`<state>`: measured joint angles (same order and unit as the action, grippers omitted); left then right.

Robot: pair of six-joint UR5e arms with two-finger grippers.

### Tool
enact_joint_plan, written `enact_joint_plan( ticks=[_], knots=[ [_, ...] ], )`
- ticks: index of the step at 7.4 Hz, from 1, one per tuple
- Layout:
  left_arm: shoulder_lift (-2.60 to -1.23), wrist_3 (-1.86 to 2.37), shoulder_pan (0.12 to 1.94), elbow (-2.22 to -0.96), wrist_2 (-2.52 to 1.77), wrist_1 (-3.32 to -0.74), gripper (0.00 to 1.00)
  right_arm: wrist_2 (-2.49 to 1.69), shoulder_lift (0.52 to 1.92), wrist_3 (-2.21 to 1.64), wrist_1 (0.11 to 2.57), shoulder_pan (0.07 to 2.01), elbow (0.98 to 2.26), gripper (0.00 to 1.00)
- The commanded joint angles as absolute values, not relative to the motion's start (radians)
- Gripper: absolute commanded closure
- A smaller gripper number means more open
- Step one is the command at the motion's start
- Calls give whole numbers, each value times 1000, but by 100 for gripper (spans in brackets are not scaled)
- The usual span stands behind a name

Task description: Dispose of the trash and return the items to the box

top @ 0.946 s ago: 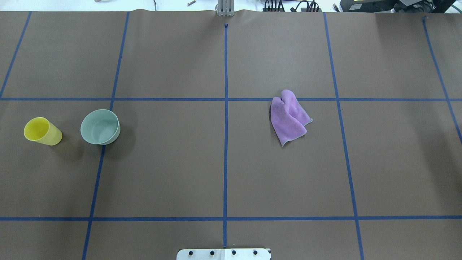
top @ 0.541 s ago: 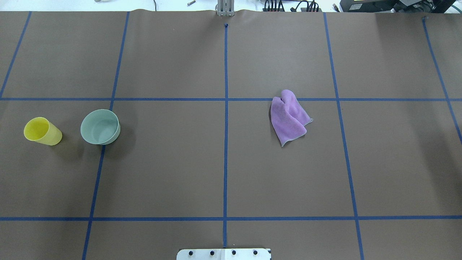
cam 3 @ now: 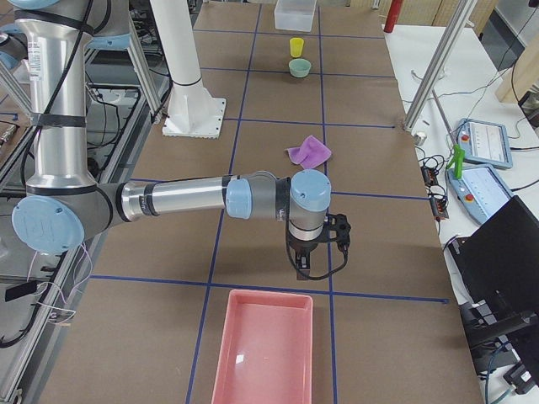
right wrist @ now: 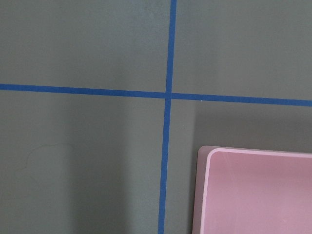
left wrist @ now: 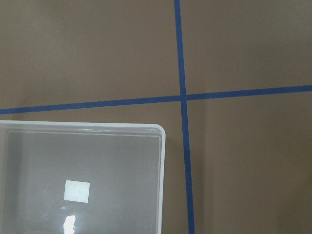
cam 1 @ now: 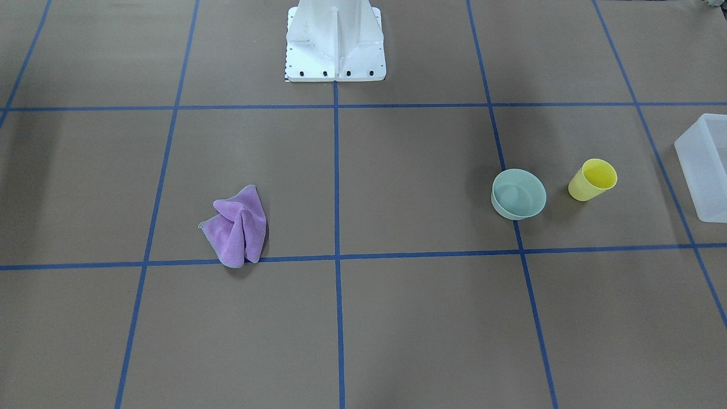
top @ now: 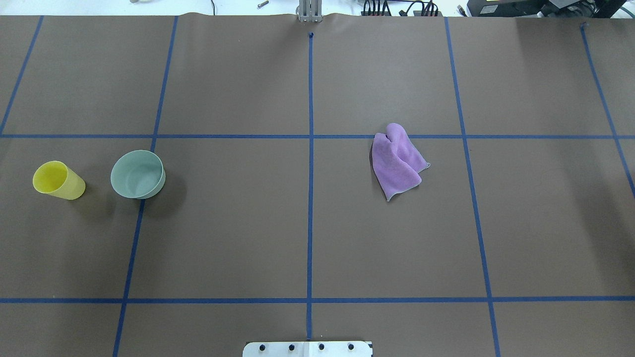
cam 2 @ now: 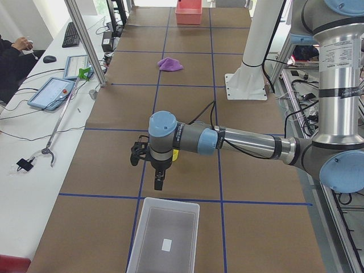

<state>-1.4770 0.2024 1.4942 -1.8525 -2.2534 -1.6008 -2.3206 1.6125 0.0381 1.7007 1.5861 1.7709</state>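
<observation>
The yellow cup (top: 57, 180) stands at the table's left, with the mint-green bowl (top: 137, 174) just right of it; both also show in the front-facing view, cup (cam 1: 592, 179) and bowl (cam 1: 518, 193). The frosted-white box (cam 1: 704, 170) sits beyond the cup at the left end, and its corner (left wrist: 163, 146) fills the left wrist view. My left gripper (cam 2: 158, 183) hangs above the table just short of the box (cam 2: 170, 201). My right gripper (cam 3: 303, 263) hangs near a pink bin. I cannot tell whether either is open or shut.
A crumpled purple cloth (top: 397, 161) lies right of centre. A pink bin (cam 3: 265, 349) stands at the right end of the table, and its corner (right wrist: 258, 190) shows in the right wrist view. The white robot base (cam 1: 335, 45) stands at the near middle edge. Blue tape lines grid the brown table.
</observation>
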Motion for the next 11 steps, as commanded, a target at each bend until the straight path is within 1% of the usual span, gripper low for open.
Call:
enact_joint_plan(
  ticks=[1,3,5,7,8,10,11],
  knots=[
    [-1480,413,1383,-1922,-2269,-1609,2,-2318,1618,40,1698,1586,1781,0],
    [-1483,538,1293,-1882,-2318,-1755,2,-2310,1618,40,1700,1585,1781,0],
    [-1483,691,1212,-1807,-2318,-1917,2,-2312,1617,40,1701,1585,1781,0],
    [-1499,742,1152,-1694,-2310,-2053,2,-2313,1617,38,1703,1579,1781,0],
    [-1544,793,1126,-1651,-2309,-2068,2,-2315,1617,38,1703,1577,1779,0],
    [-1562,807,1089,-1644,-2309,-2068,3,-2313,1612,38,1703,1569,1773,0],
    [-1560,807,1072,-1646,-2309,-2068,12,-2313,1612,38,1703,1566,1772,0]
  ],
)
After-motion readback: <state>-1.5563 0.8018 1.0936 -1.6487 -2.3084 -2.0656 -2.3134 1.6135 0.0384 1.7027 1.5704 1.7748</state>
